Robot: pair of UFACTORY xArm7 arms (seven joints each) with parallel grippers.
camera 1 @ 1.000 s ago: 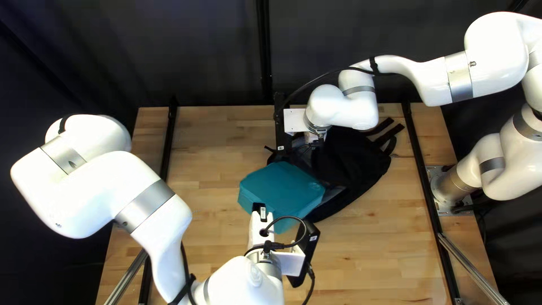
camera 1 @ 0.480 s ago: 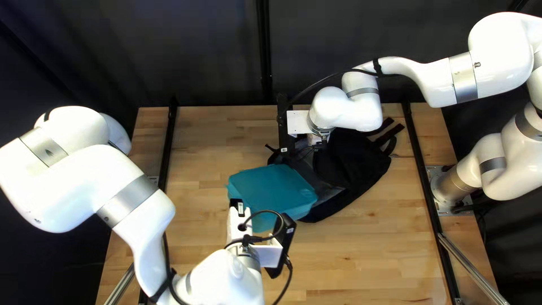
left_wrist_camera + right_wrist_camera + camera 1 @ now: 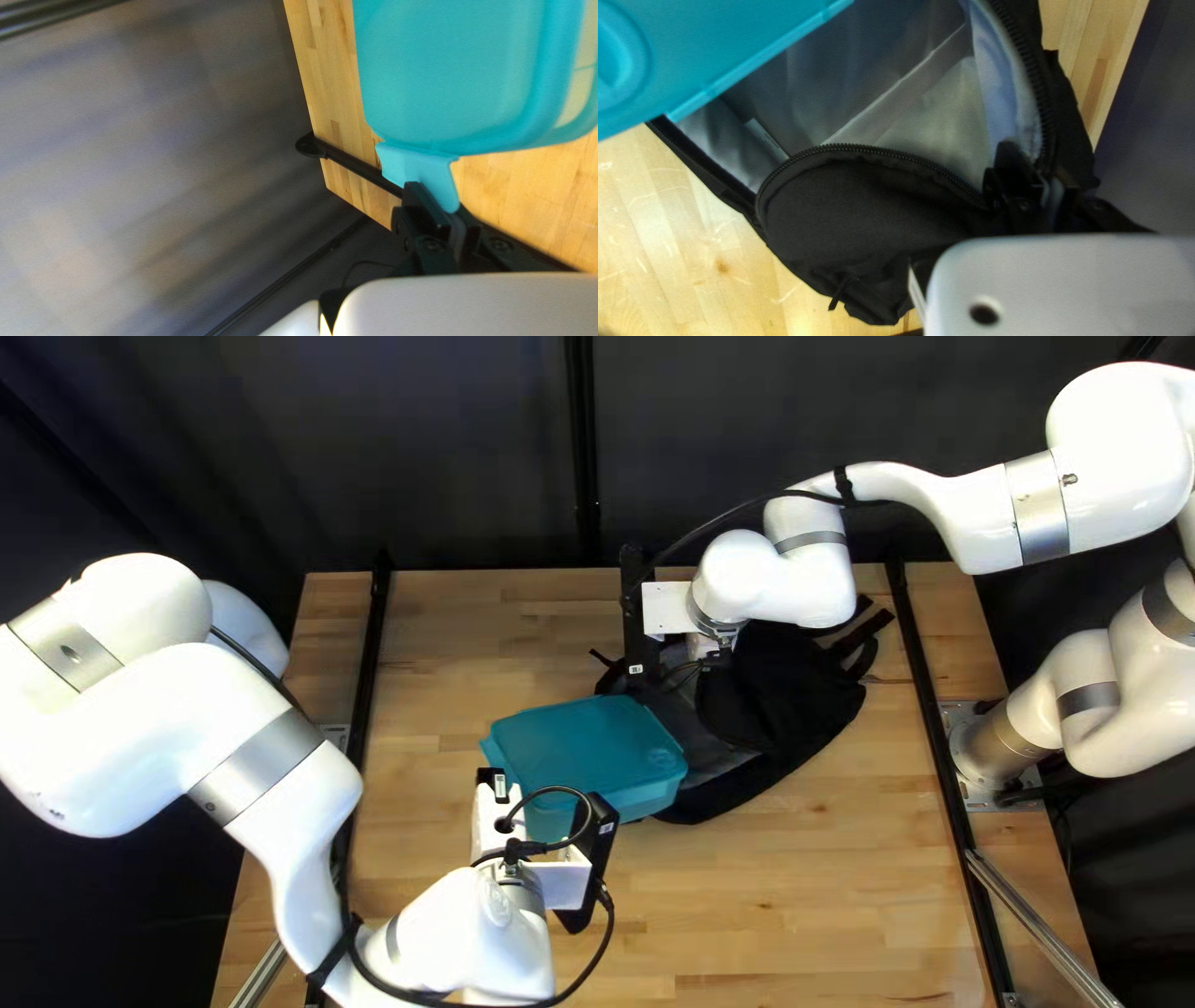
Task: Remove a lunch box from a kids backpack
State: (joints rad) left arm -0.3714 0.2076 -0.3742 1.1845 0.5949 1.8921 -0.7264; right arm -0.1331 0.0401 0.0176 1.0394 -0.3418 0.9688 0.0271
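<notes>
The teal lunch box (image 3: 585,741) is seen ahead of the left gripper (image 3: 492,819), its lid facing up and its latch flap (image 3: 411,163) reaching back between the fingers (image 3: 423,202), which are clamped on that flap from both sides. In the top left view, the box overlaps the edge of the black backpack (image 3: 791,691) nearest to it; whether the two touch cannot be told. The backpack's mouth is spread open, its grey lining (image 3: 927,106) exposed, and its zippered rim (image 3: 1042,118) is pinched between the closed fingers of the right gripper (image 3: 703,647).

As for markings, a round molded emblem (image 3: 616,59) is borne on the lid, partly shown in the right wrist view. A narrow pale tag (image 3: 767,138) is attached to the lining, and a small white sticker (image 3: 636,668) is carried on the right arm's black wrist mount (image 3: 635,604); any lettering is too small to be made out.
</notes>
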